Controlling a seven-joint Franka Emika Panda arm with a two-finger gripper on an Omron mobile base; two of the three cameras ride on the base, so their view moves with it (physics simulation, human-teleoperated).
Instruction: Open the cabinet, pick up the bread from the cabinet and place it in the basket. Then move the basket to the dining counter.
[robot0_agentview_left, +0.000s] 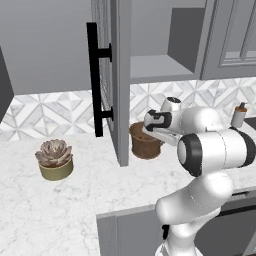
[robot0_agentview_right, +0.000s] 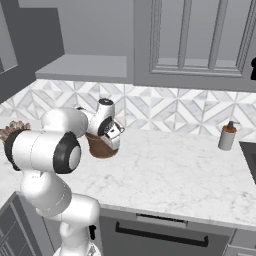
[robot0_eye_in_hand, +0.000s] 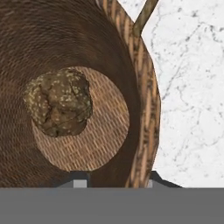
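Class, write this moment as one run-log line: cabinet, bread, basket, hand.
cabinet: door open | bread: lying on basket floor | basket: on counter below cabinet | hand: fingertips straddling basket rim, open

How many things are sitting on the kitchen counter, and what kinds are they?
Baskets: 1, the basket
Breads: 1, the bread, lying inside the basket
Plants in pots: 1, the succulent pot
Soap bottles: 1, the soap bottle
Total: 4
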